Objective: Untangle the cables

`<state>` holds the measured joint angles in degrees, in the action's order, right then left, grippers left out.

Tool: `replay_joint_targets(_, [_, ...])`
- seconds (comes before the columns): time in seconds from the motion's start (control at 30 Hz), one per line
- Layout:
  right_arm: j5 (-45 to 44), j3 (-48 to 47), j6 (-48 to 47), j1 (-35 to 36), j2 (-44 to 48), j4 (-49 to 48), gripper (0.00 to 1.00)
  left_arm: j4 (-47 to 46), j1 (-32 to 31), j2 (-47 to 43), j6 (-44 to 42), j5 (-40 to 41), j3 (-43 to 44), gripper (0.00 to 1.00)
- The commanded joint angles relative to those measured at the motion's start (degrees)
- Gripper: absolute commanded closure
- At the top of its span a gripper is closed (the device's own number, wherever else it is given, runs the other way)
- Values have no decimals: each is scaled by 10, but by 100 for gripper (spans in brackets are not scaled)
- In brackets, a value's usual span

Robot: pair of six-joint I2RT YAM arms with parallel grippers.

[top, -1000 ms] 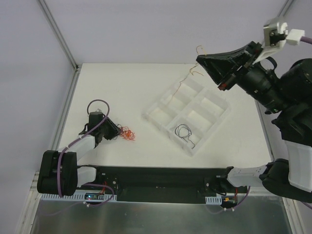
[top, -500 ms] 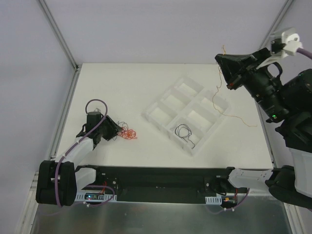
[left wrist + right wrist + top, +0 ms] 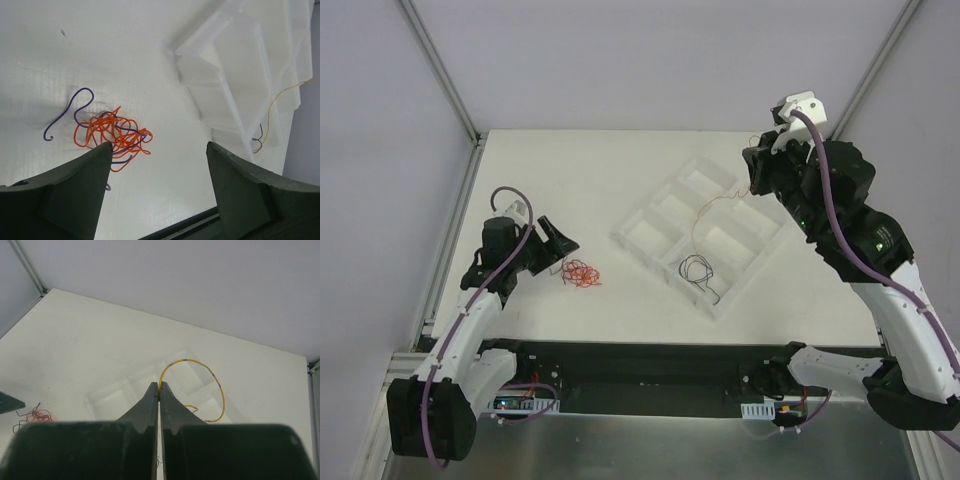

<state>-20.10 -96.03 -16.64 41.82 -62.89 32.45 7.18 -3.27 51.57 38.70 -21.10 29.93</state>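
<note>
A tangle of orange wire (image 3: 582,273) with a dark purple strand (image 3: 75,107) through it lies on the white table; it also shows in the left wrist view (image 3: 112,135). My left gripper (image 3: 558,248) (image 3: 159,146) is open and empty, hovering just left of and above the tangle. My right gripper (image 3: 756,178) (image 3: 159,386) is shut on a thin yellow wire (image 3: 712,207) (image 3: 216,379), which hangs over the far cells of the white divided tray (image 3: 620,237). A black wire (image 3: 697,270) lies curled in a near cell of the tray.
The tray (image 3: 235,75) (image 3: 112,392) sits diagonally at the table's middle right. A metal frame post (image 3: 440,70) runs along the left edge. The black base bar (image 3: 640,365) lies along the near edge.
My right arm has swung down and left, bringing the yellow wire from high at the right to over the tray. My left gripper has drawn back from the tangle and risen.
</note>
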Motion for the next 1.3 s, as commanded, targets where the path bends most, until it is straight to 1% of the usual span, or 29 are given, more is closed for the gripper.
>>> replay_joint_targets(0.0, [39, -19, 35, -37, 6, -28, 100, 30, 6, -26, -35, -40, 43, 23])
replay_joint_targets(0.23, [67, -198, 17, -55, -42, 2, 100, 42, 6, -26, -46, -41, 58, 18])
replay_joint_targets(0.3, [63, -224, 7, -61, -55, 10, 100, 41, 6, -23, -45, -46, 58, 18])
replay_joint_targets(0.4, [59, -225, -7, -73, -61, 10, 100, 42, 6, -23, -47, -50, 56, 18])
replay_joint_targets(0.63, [92, -98, -13, -128, -26, -70, 100, 42, 6, -19, -54, -62, 57, 18])
replay_joint_targets(0.7, [116, -57, 5, -158, -23, -91, 100, 41, 5, -17, -54, -67, 59, 18])
replay_joint_targets(0.8, [146, -7, 46, -198, -25, -98, 100, 41, 6, -16, -57, -68, 61, 18])
replay_joint_targets(0.93, [195, 79, 106, -202, -5, -115, 100, 42, 6, -20, -58, -67, 58, 18])
replay_joint_targets(0.97, [227, 105, 119, -203, 5, -126, 100, 42, 6, -18, -59, -67, 58, 18])
replay_joint_targets(1.07, [272, 163, 144, -203, 31, -143, 100, 44, 6, -18, -63, -67, 58, 18])
replay_joint_targets(1.2, [339, 219, 165, -202, 72, -172, 100, 46, 6, -16, -65, -61, 59, 18])
replay_joint_targets(1.27, [348, 227, 187, -202, 75, -156, 100, 46, 6, -11, -69, -60, 63, 18])
